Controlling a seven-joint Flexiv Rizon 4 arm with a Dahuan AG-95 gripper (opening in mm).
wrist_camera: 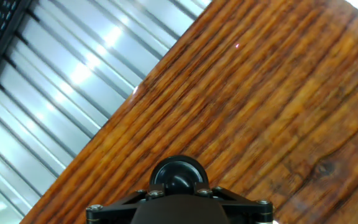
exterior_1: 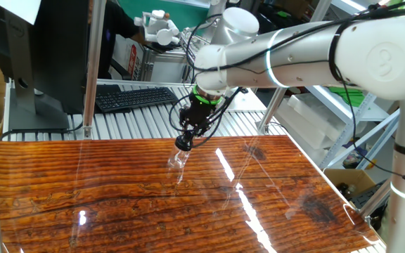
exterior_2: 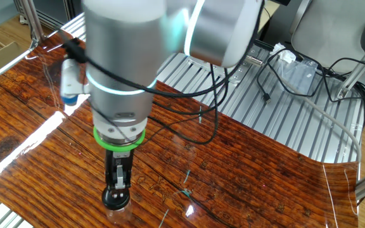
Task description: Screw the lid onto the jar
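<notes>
Your pincer (exterior_2: 116, 193) is clamped on the lid (wrist_camera: 178, 173), seated atop the jar (exterior_1: 176, 160) standing on the counter (exterior_1: 118, 204). Looks like the screwing step; next, twist further, then check it's tight.

This is a robotics lab or test workshop. A glossy wood-grain table (exterior_1: 118, 204) sits on a bench of ribbed aluminium slats (exterior_2: 284, 120), with metal posts (exterior_1: 91, 63) rising from it like a frame. Behind the table stand a dark monitor (exterior_1: 41, 49) and a black keyboard (exterior_1: 136, 97). Loose cables (exterior_2: 309, 69) trail across the slats, and a clear plastic bag (exterior_2: 300, 73) lies among them. A white industrial arm (exterior_1: 315, 56) reaches over the table. Cardboard boxes (exterior_1: 350, 184) sit on the floor beside the bench, and shelving with cluttered gear (exterior_1: 157, 28) fills the background.
</notes>
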